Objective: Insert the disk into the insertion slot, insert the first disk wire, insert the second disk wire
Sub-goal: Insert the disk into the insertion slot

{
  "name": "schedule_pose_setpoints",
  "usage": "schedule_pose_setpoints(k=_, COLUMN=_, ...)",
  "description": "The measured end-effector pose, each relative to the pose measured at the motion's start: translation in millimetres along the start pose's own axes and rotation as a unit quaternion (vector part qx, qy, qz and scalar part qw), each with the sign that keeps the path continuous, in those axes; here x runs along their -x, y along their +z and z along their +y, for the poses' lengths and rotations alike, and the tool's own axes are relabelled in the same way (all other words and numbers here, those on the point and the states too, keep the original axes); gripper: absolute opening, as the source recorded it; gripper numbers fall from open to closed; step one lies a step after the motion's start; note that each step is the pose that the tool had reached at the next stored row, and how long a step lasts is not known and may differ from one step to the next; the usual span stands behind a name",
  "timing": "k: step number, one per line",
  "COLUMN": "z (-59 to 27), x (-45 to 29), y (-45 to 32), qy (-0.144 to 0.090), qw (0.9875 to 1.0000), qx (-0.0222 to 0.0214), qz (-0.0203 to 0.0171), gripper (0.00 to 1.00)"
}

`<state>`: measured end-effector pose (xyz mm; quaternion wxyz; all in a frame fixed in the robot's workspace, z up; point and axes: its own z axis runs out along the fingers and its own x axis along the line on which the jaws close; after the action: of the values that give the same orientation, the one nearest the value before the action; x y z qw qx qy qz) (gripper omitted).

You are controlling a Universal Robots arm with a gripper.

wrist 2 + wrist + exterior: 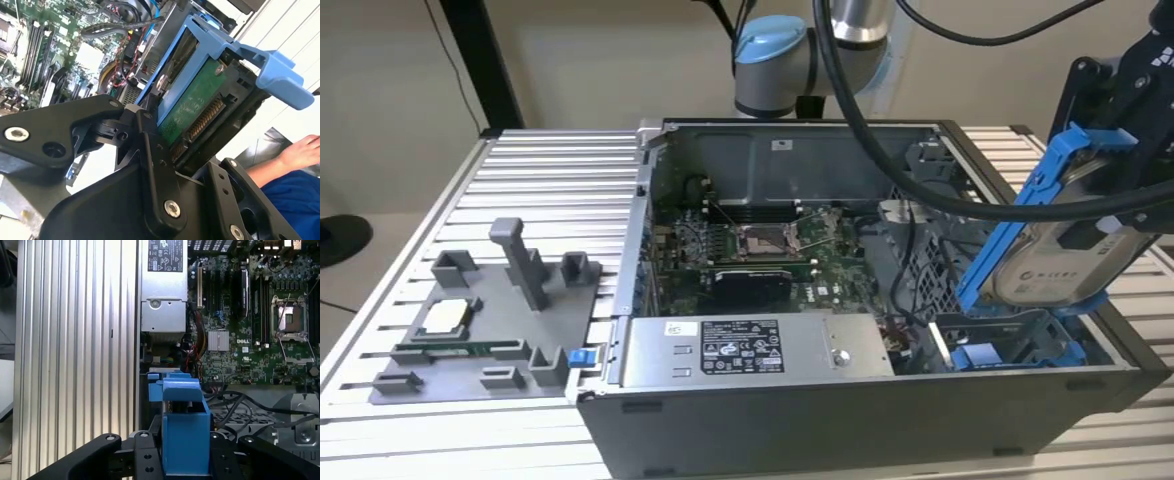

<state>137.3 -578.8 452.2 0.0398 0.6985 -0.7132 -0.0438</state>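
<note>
The claw (186,150) is clamped on the disk (1058,262) — black fingers (150,147) press either side of its blue carrier frame; the disk hangs tilted, upper end leaning toward the exterior view's right, above the open computer case (854,420) on the ribbed desk (534,170); its lower end is just over the insertion slot (1003,350) — the bay with blue rails near the power-supply box (747,350); a person's hand (306,150) lies beyond the disk in the second wrist view.
</note>
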Motion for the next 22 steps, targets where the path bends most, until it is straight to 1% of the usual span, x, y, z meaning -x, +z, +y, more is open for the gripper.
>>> schedule_pose_setpoints(k=9, z=-0.1, x=0.0, y=0.8, qy=0.0, qw=1.0, qx=0.0, qz=-0.0001, gripper=0.0)
schedule_pose_setpoints(k=16, z=-1.0, x=0.0, y=8.5, qy=0.0, qw=1.0, qx=0.0, qz=-0.0001, gripper=0.0)
schedule_pose_setpoints(k=22, z=-1.6, x=-0.1, y=12.9, qy=0.0, qw=1.0, qx=0.0, qz=-0.0001, gripper=0.0)
